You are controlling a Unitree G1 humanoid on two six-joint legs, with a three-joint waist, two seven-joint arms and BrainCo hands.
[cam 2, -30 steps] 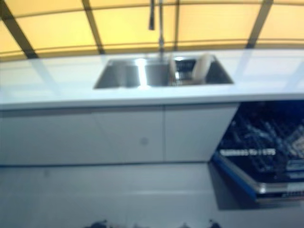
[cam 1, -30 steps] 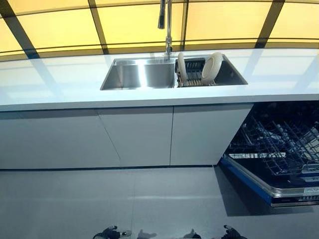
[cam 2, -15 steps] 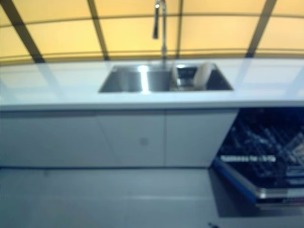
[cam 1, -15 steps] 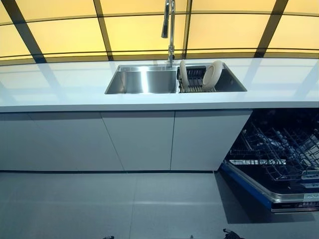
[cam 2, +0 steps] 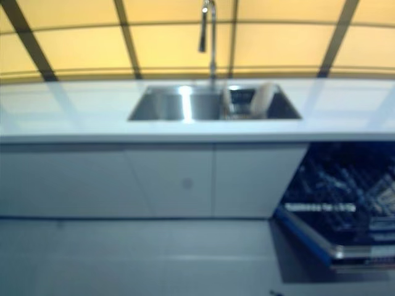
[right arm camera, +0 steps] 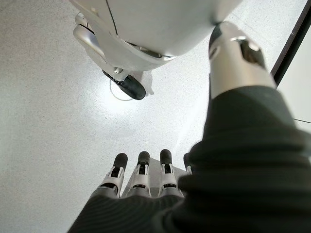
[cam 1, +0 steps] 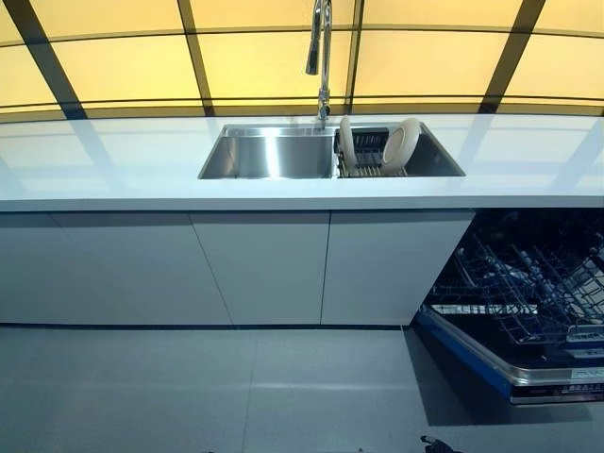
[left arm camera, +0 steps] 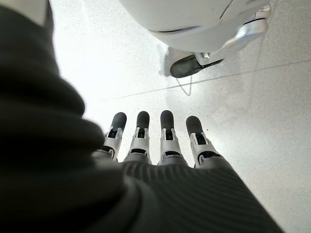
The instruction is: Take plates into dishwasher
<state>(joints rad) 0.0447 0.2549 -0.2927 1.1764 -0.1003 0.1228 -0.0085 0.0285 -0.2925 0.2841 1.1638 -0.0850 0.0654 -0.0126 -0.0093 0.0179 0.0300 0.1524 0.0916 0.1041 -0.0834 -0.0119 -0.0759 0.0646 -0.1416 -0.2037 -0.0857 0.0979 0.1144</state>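
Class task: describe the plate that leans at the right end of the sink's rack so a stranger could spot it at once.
Find the steel sink set in the white counter, under the tall tap. Its right half holds a dish rack. The leaning plate tilts and shows its round cream face, while the other plate stands edge-on.

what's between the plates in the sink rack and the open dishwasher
Nothing visible blocks the way. The two cream round plates stand on edge in the dark wire rack in the steel sink; only bare white countertop lies before the open dishwasher, lower right.

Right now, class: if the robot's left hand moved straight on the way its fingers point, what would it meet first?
Most likely the grey floor. The left hand hangs with straight fingers aimed down at it, nothing between, though depth is unclear.
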